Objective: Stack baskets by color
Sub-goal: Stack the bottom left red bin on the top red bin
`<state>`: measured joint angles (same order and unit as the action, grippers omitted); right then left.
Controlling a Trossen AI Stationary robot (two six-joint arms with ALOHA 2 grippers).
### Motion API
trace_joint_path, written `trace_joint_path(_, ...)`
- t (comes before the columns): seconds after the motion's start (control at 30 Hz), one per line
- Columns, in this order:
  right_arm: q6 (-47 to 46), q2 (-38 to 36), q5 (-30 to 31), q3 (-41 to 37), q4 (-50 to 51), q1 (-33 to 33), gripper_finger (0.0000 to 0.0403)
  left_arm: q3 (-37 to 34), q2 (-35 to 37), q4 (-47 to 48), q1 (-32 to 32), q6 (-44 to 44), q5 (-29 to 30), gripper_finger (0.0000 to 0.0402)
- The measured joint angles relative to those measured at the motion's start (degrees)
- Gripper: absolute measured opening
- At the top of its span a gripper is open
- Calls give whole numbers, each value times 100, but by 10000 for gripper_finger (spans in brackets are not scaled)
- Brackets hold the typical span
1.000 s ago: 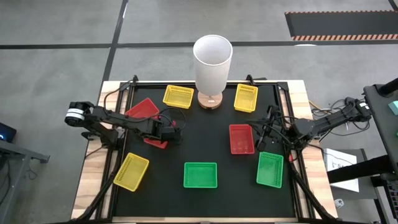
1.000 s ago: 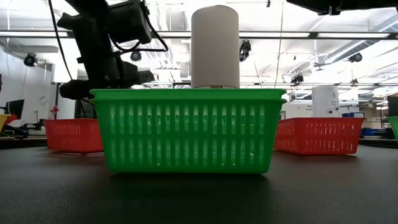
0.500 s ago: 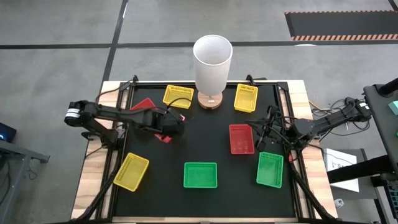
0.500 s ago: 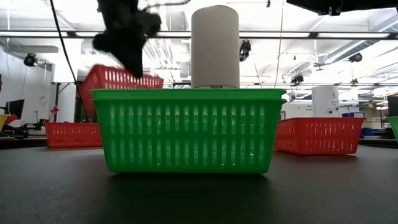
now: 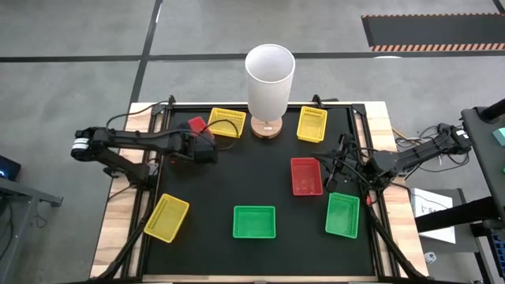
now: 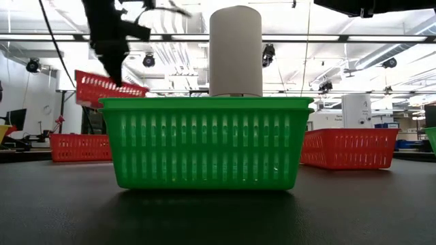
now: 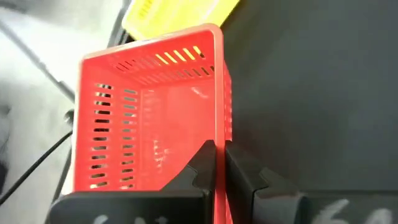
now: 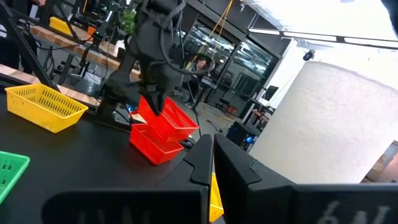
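My left gripper (image 7: 219, 165) is shut on a red basket (image 7: 149, 124) and holds it in the air at the table's far left. The held basket (image 8: 168, 118) tilts above a second red basket (image 8: 152, 146), which rests on its bottom on the table. In the high view the left arm covers most of both, and only a red corner (image 5: 196, 125) shows. A third red basket (image 5: 306, 175) lies right of centre. My right gripper (image 8: 211, 155) is shut on nothing, raised at the table's right side (image 5: 341, 158). My left gripper has one side wall of the red basket (image 7: 221, 134) between its two fingers, one finger (image 7: 202, 168) inside the basket and the other outside. The fingers slant down from the table's left side. The basket is lifted clear (image 6: 102, 85) and tipped.
Yellow baskets lie at the far left (image 5: 226, 121), the far right (image 5: 312, 124) and the near left (image 5: 166, 217). Green baskets lie at the near middle (image 5: 254, 222) and the near right (image 5: 342, 214). A tall white cylinder (image 5: 270, 79) on a wooden base stands at the far middle.
My left gripper has risen with the red basket and gone toward the table's far edge, rolling as it went. The basket has been lifted off the table, has tipped, and now hangs over the other red basket at the far left.
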<state>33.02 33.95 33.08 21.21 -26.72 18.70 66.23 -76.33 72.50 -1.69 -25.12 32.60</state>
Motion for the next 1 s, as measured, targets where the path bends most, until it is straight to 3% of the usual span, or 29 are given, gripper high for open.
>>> trace_joint_path(0.5,0,0,0,0,0,0,9,-2023,1330,-1075,-621,154,200,0)
trace_joint_path(0.77,0,0,0,0,-1,2,9,-2322,1651,-1462,-624,363,190,0)
trace_joint_path(1.0,-2,0,0,0,0,1,9,-2329,1482,-1508,-699,363,195,0)
